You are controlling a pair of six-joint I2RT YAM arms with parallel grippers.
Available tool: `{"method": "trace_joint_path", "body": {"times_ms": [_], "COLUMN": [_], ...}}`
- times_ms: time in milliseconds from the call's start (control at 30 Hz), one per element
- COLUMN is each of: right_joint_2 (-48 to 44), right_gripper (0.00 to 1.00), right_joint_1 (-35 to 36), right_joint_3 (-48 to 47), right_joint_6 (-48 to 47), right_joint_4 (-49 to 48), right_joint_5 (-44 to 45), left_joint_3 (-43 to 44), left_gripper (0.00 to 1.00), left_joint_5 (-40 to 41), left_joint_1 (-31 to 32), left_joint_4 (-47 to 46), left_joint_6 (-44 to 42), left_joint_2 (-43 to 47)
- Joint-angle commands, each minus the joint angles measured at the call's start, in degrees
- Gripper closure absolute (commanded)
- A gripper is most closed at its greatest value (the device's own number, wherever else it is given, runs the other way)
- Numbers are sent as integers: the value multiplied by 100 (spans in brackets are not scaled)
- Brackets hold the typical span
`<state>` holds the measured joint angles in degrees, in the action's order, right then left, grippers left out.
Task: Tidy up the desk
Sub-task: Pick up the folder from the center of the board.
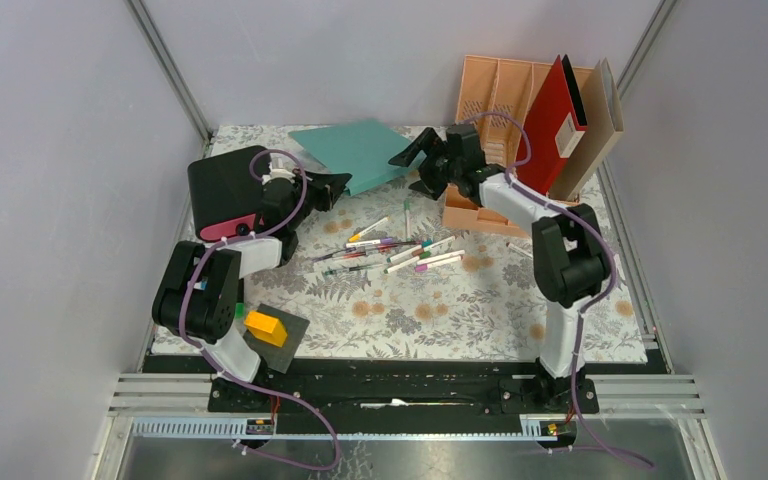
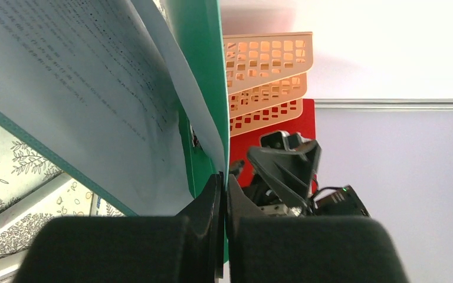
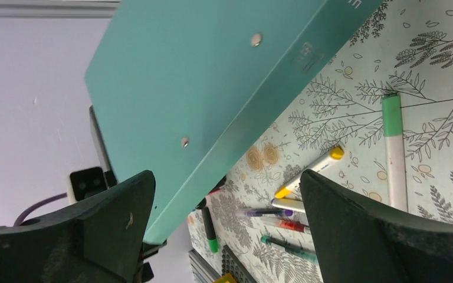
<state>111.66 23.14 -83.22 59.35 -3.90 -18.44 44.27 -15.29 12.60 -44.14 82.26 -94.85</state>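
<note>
Teal binder (image 1: 355, 150), tilted, is clamped at its edge by the left hand (image 1: 338, 185). The right hand (image 1: 415, 165) gapes, released, just beyond the binder's opposite edge, with the peach file rack (image 1: 490, 90) behind it. Left wrist: printed sheets (image 2: 82, 88) inside, print too small to read. Right wrist: the flowered worktop (image 3: 330, 106) lies under the hand, pens (image 3: 392, 147) strewn below its fingers.

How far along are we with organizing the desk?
Done: a red folder and a tan folder stand in the peach rack. In hand: the left gripper is shut on the teal binder, tilted off the desk; the right gripper is open beside it. Remaining: pens scattered mid-desk.
</note>
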Motion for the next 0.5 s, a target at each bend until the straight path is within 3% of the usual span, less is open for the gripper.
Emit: {"method": "trace_joint_path", "body": {"times_ms": [0, 300, 467], "right_joint_2": [415, 1011, 1206], "right_gripper": [0, 0, 9], "right_joint_1": [183, 253, 251], "right_joint_3": [-515, -1203, -1367], "right_joint_6": [410, 529, 548], "right_joint_4": [169, 202, -90], "right_joint_5": [259, 177, -42], "left_joint_3": [-99, -374, -521], "left_gripper": [100, 100, 100], "left_joint_5": [-126, -415, -932], "left_joint_1": [-39, -30, -21], "left_joint_4": [-816, -1143, -1308], "left_joint_6": [249, 518, 572], "left_joint_2": [300, 437, 472]}}
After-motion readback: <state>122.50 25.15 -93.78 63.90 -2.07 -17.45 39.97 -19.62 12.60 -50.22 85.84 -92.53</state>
